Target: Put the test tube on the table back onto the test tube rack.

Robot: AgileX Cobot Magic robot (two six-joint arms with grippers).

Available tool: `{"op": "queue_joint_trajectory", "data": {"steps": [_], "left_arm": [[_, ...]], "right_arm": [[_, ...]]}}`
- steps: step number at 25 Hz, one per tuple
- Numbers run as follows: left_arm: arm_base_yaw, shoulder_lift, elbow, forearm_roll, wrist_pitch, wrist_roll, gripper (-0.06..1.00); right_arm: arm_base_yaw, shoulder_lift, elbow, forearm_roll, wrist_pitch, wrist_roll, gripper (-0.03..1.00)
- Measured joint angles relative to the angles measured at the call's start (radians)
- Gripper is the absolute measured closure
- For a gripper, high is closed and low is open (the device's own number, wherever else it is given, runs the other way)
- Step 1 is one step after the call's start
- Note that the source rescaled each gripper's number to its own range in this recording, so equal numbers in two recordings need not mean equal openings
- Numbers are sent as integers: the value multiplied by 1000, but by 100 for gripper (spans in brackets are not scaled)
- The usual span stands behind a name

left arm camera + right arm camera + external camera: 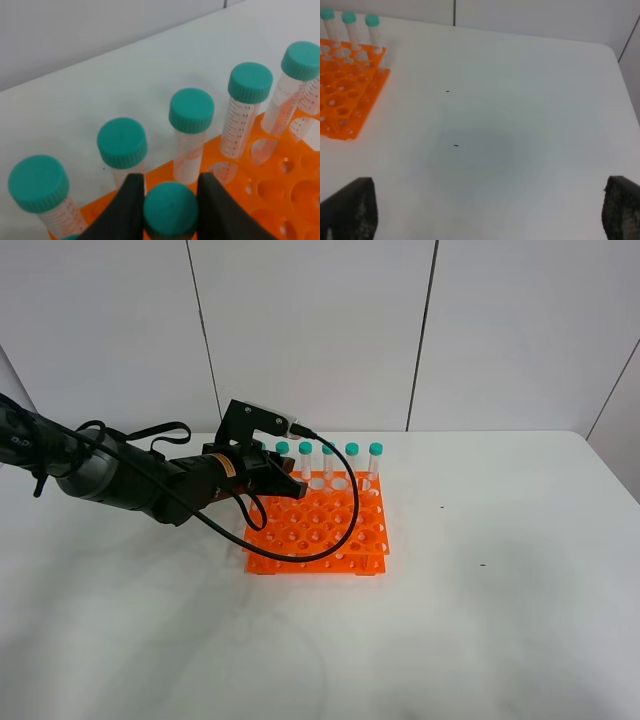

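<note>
My left gripper [293, 484] reaches over the back left part of the orange test tube rack [335, 535]. In the left wrist view the gripper [170, 187] is shut on the teal cap of a test tube [170, 212], held upright just in front of the back row over the rack [285, 192]. Its lower end is hidden, so I cannot tell if it sits in a hole. Several identical teal-capped tubes [352, 452] stand in the back row, also seen in the left wrist view [191, 112]. My right gripper [485, 205] is open and empty over the white table [520, 125].
The rack [345, 100] with three tubes [372, 22] shows far off in the right wrist view. A black cable [330, 540] from the left arm loops over the rack's front rows. White table [500, 620] spreads to the right and front. Wall panels stand behind.
</note>
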Motion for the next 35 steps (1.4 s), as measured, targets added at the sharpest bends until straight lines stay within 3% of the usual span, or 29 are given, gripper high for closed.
{"op": "queue_joint_trajectory", "data": {"steps": [3,6,9,24,25,27,30,35], "left_arm": [[0,0,0,0,0,0,88],[0,0,0,0,1,0,65],[0,0,0,2,2,-6,54],[0,-167,1,2,73,-31,49],[0,-194,1,2,107,-31,46],[-2,-265,-1,2,206,-31,29],[-2,-354,-37,2,441,-31,5],[16,-367,-215,2,872,-29,-3]], "right_arm": [[0,0,0,0,0,0,-3],[0,0,0,0,0,0,-3],[0,0,0,0,0,0,-3],[0,0,0,0,0,0,-3],[0,0,0,0,0,0,-3],[0,0,0,0,0,0,-3],[0,0,0,0,0,0,-3],[0,0,0,0,0,0,-3]]}}
